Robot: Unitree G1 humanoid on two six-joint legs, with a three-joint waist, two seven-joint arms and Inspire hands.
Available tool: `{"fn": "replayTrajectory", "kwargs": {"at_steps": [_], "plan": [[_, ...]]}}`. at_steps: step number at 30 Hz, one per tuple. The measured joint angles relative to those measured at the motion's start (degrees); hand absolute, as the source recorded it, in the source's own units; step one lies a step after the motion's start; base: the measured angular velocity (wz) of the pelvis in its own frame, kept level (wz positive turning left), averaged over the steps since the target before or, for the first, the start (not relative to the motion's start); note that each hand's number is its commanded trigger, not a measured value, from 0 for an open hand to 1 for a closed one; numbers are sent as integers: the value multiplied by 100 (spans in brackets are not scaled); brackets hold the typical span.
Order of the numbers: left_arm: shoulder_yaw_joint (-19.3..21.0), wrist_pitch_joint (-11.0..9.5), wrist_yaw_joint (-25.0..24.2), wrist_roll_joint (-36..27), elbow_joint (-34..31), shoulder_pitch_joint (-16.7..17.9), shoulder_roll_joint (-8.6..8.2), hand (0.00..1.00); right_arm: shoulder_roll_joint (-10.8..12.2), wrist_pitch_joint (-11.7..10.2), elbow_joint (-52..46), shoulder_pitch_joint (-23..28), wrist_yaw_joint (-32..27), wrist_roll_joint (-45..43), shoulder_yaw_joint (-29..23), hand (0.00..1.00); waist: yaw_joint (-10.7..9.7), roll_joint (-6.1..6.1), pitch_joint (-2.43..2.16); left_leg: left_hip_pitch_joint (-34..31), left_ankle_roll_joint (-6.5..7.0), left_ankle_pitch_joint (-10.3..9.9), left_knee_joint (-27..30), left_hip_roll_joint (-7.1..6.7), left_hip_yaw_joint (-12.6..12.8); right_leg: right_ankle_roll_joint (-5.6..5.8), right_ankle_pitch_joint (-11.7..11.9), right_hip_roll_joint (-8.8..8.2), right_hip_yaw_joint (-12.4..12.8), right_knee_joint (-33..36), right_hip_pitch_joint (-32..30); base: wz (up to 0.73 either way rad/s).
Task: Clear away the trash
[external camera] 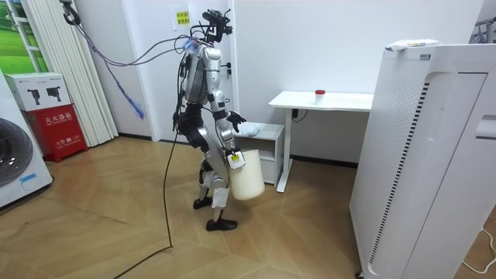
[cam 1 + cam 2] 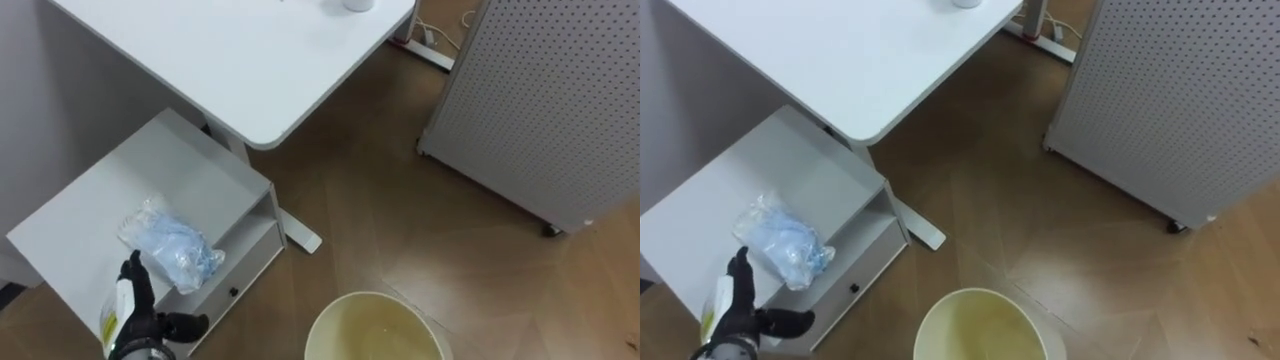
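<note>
So your robot was standing on the brown wood floor, right by the low white open-fronted cabinet that sat next to the white rounded-corner desk. The garbage, a crumpled clear plastic bag with blue stuff inside, was lying on top of that cabinet, toward its front edge. Nothing was gripping it.

The left hand was low down at about 7 o'clock in the eye views. Its dark fingers were spread and loose, one pointing up and the thumb sticking out sideways, with nothing in them. The bag sat just past the fingertips, at roughly 1 o'clock from the hand. Honestly, I couldn't tell whether the raised finger touched the plastic or stopped just short.

The round cream plastic bin showed at 6 o'clock with its mouth facing up, and it looked empty inside. In the room view it hung at the robot's right side, down by the right hand, but that hand was too small there for me to tell what its fingers were doing.

A white perforated panel on casters stood at 2 o'clock, well apart from the cabinet.
</note>
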Motion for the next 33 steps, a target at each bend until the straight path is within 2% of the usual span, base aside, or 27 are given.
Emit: {"fn": "replayTrajectory", "kwargs": {"at_steps": [2, 7, 14, 16, 22, 28, 33], "plan": [[-110, -1, 90, 222, -3, -21, 1, 0, 1, -7, -16, -17, -28, 41, 99, 100, -14, 38, 24, -57, 1, -69, 58, 78, 2, -1, 0, 37, -10, 9, -14, -5], [-273, 9, 226, 617, 9, -31, 23, 0, -5, 22, -16, -115, 15, 38, 153, 100, -69, 91, 57, -142, 5, -144, 191, 144, 21, -5, -2, 76, 6, 50, -74, -5], [-269, 110, 447, 701, 257, -280, 366, 0, -18, 49, -17, -175, 14, 155, 133, 100, -279, 101, 64, -292, -3, -154, 241, 162, 23, -33, -20, 66, -32, 117, -222, -2], [-277, 141, 495, 764, 308, -389, 387, 0, -46, 50, -17, -193, 12, 199, 132, 100, -302, 98, 67, -366, -1, -154, 266, 151, 22, -33, -20, 50, -28, 147, -304, 0], [-690, 351, 590, 1012, 316, -633, 412, 0, -71, 66, -132, -213, -17, 658, 158, 100, -345, 92, 82, -716, 0, -158, 432, 160, 24, -40, -23, 59, 12, 309, -662, 0], [-876, 356, 586, 1086, 317, -753, 416, 0, -95, 81, -249, -212, -81, 931, 205, 100, -415, 89, 109, -946, -14, -280, 718, 187, 27, -103, -87, 54, 21, 558, -900, -6], [-878, 535, 545, 1200, 352, -790, 426, 0, -308, 86, -573, -193, -4, 994, 216, 100, -409, 78, 116, -1399, -9, -376, 1123, 265, 19, -158, -149, 56, 41, 852, -1315, -4]]}}
